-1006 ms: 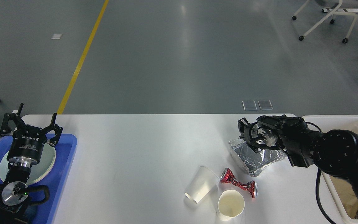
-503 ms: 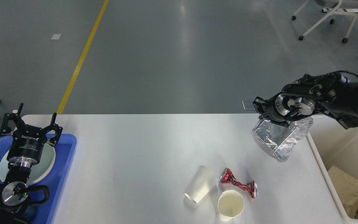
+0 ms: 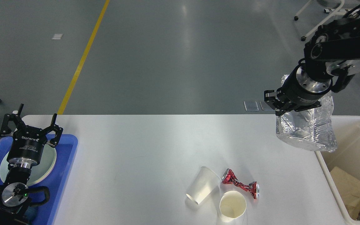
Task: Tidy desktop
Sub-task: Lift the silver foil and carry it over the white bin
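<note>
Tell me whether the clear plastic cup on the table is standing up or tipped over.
Standing up. The clear plastic cup stands upright on the desktop.

Cream bin (image 3: 348,175) (right side) runs off frame.

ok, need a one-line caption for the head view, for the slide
Right gripper holds a silver foil bag in the air beside the cream bin; two cups and a crushed red can remain on the desktop.

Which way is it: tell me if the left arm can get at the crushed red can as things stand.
Probably not easily. The left gripper hangs open over the blue tray at the desktop's left end, while the crushed red can lies just right of centre. Nothing blocks the path, though the clear cup crowds its near side.
</note>
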Controlling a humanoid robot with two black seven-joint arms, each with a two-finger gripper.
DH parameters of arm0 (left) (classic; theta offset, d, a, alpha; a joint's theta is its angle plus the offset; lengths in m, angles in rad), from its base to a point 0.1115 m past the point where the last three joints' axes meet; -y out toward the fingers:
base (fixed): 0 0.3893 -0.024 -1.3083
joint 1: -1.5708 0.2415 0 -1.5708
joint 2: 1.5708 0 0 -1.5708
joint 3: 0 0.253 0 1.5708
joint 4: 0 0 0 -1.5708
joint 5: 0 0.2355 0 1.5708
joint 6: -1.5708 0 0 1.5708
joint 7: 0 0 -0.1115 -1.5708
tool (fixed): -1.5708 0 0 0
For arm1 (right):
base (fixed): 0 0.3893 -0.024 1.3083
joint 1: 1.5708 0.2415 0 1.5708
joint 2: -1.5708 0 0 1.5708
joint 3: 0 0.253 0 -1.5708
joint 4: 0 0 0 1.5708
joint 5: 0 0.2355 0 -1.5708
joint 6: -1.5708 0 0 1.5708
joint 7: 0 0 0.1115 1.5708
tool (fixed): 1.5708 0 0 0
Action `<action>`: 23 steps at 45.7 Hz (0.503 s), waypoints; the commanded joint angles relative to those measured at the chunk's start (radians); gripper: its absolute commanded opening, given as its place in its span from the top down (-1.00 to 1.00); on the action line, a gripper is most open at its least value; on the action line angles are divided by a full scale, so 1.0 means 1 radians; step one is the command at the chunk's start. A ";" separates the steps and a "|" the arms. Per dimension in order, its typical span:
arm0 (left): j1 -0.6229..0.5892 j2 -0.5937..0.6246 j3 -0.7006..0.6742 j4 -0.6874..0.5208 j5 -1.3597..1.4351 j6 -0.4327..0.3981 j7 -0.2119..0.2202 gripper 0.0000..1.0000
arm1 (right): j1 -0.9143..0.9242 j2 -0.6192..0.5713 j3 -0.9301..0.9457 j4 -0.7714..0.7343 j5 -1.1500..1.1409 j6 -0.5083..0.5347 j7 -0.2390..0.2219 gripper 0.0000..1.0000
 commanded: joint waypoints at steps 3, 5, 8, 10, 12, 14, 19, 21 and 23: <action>0.000 0.000 0.000 0.000 0.000 0.000 -0.002 -0.94 | 0.159 -0.065 0.000 0.177 -0.105 0.057 -0.001 1.00; 0.000 0.000 0.000 0.000 0.000 0.000 0.000 -0.94 | 0.189 -0.078 0.000 0.206 -0.113 0.070 -0.001 1.00; 0.000 0.000 0.000 0.000 0.000 0.000 -0.002 -0.94 | 0.212 -0.091 0.000 0.222 -0.115 0.086 -0.003 1.00; 0.000 0.000 0.000 0.000 0.000 0.000 -0.002 -0.94 | 0.213 -0.092 -0.001 0.222 -0.116 0.095 -0.003 1.00; 0.000 0.000 0.000 0.000 0.000 0.000 -0.002 -0.94 | 0.213 -0.092 -0.001 0.222 -0.115 0.098 -0.003 1.00; 0.000 0.000 0.000 0.000 0.000 0.000 -0.002 -0.94 | 0.213 -0.094 -0.003 0.222 -0.115 0.098 -0.003 1.00; 0.000 0.000 0.000 0.000 0.000 0.000 -0.002 -0.94 | 0.212 -0.097 -0.017 0.222 -0.115 0.097 -0.003 1.00; 0.000 0.000 0.000 0.000 0.000 0.000 -0.002 -0.94 | 0.212 -0.101 -0.024 0.220 -0.116 0.097 -0.003 1.00; 0.000 0.000 0.000 0.000 0.000 0.000 -0.002 -0.94 | 0.209 -0.106 -0.032 0.220 -0.119 0.095 -0.003 1.00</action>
